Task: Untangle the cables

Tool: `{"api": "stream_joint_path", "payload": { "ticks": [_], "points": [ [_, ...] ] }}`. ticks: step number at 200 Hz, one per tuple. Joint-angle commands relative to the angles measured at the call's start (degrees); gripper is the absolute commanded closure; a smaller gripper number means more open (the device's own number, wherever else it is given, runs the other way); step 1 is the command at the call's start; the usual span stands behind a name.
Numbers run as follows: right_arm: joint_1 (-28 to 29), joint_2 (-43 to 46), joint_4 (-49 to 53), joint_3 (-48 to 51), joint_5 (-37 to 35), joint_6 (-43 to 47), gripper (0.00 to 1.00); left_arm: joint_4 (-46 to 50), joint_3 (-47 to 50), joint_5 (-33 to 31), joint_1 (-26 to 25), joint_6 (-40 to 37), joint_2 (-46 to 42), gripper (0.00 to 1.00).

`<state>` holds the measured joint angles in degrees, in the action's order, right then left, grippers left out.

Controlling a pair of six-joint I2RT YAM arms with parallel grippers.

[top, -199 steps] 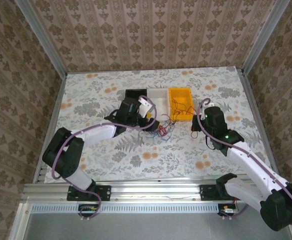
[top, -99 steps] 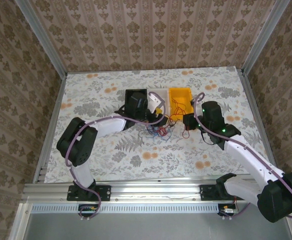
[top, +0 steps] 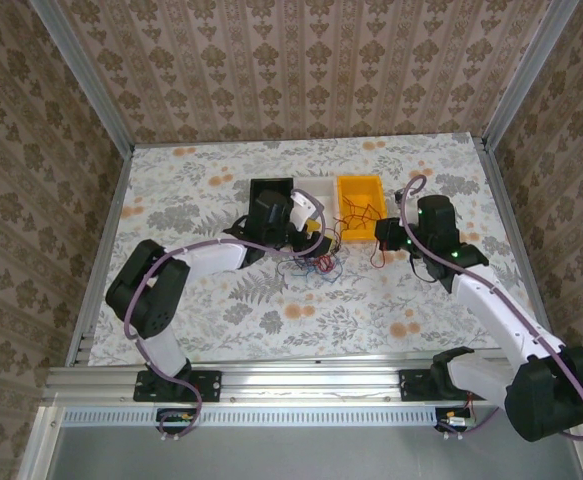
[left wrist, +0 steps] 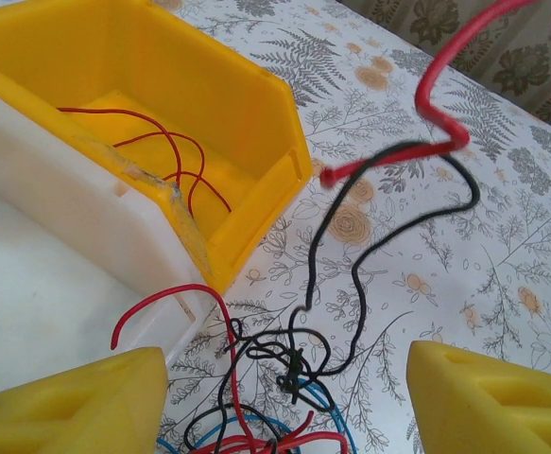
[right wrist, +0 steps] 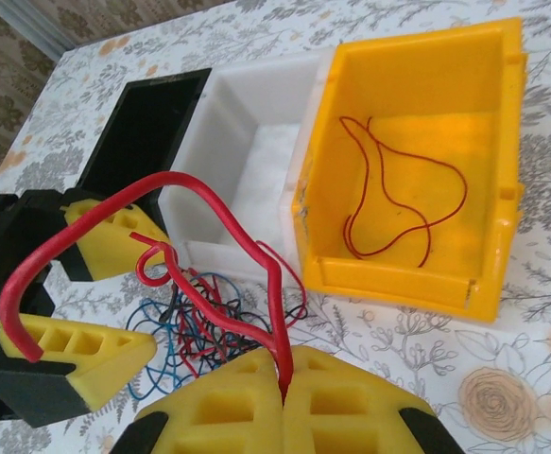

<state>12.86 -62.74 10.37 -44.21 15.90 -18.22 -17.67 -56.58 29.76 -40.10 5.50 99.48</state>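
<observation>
The cables (top: pixel 316 265) lie as a loose red, blue and dark tangle on the floral table, just in front of the bins. My left gripper (left wrist: pixel 284 407) hangs open over that tangle (left wrist: pixel 289 364), one yellow finger on each side, touching nothing. My right gripper (right wrist: pixel 283 378) is shut on a thick red cable (right wrist: pixel 276 313). This cable rises from the jaws, arcs up to the left and runs back down to a free end in the air. In the top view the right gripper (top: pixel 386 240) sits right of the tangle and the left gripper (top: pixel 316 243) just above it.
Three bins stand in a row behind the tangle: black (top: pixel 271 190), white (top: pixel 323 187) and yellow (top: pixel 361 195). The yellow bin (right wrist: pixel 502 170) holds thin red wires (right wrist: pixel 398 203). Open tabletop lies in front of the tangle and to both sides.
My right gripper shifted slightly left with the red cable. My left gripper shifted slightly right, still over the tangle.
</observation>
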Motion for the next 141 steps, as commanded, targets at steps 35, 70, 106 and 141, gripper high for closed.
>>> {"api": "stream_joint_path", "payload": {
  "ticks": [35,70,106,141],
  "points": [
    [-0.21,-0.63,-2.28,-1.5,4.41,-1.92,0.97,-7.57,-4.59,-1.19,-1.3,2.55,5.46,0.33],
    [-0.92,-0.1,-1.93,-1.59,4.51,-2.25,0.97,-8.32,-8.02,-1.0,-1.48,3.09,9.53,0.57],
    [-1.79,0.01,-1.3,-1.15,2.28,-2.48,0.97,-8.94,-6.64,-1.12,-1.47,4.08,8.8,1.0],
    [-1.8,-1.44,2.02,-1.66,-0.29,-1.57,0.97,-7.95,-4.23,-2.87,-1.44,2.87,5.4,1.0]
  ]
}}
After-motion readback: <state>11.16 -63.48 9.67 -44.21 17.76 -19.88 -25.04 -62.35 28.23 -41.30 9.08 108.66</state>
